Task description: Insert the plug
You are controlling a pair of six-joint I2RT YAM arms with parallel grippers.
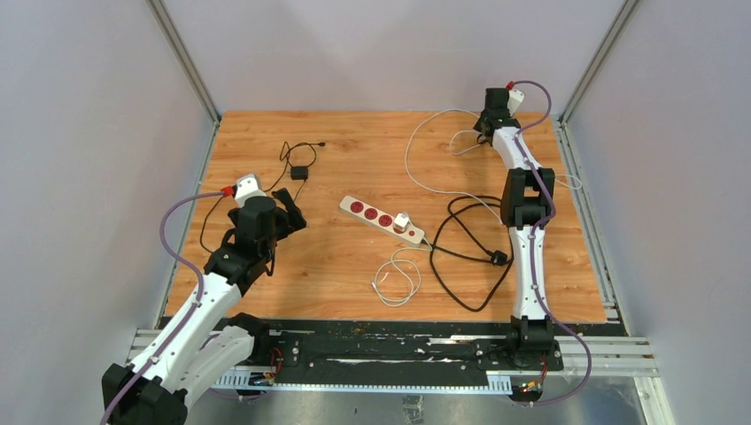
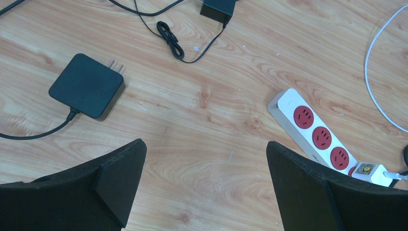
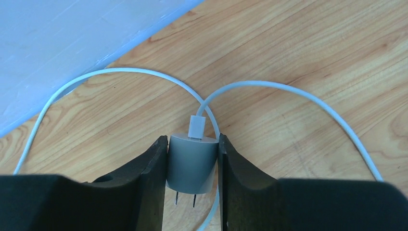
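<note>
**A:** From above, how much room are the arms getting?

**B:** The table point(image 1: 354, 292) is sitting between walls at left, back and right. The right claw point(image 1: 483, 129) is reaching into the far right corner, close to the back wall point(image 1: 381, 53), so it is working in a tight spot. The left claw point(image 1: 290, 215) is hovering over the left half with bare wood around it. The strip point(image 1: 381, 219) is lying aslant mid-table. A black cable point(image 1: 460, 257) is looping between it and the right arm.

**A:** And the left wrist view?

**B:** The left claw's fingers are standing wide apart with nothing between them. An adapter point(image 2: 87, 85) is lying to the left and the strip to the right, with open wood between. Three red sockets are showing free, and a charger point(image 2: 373, 172) is filling the last.

**A:** The right wrist view?

**B:** The plug point(image 3: 192, 163) is sitting clamped, with both fingers pressing on its sides. It is looking grey and round-bodied, its two prongs pointing away from the camera. A white cable point(image 3: 288, 89) is entering its other end and curling across the wood. The wall is crowding the upper left. Whether the plug is touching the table, I cannot tell.
</note>
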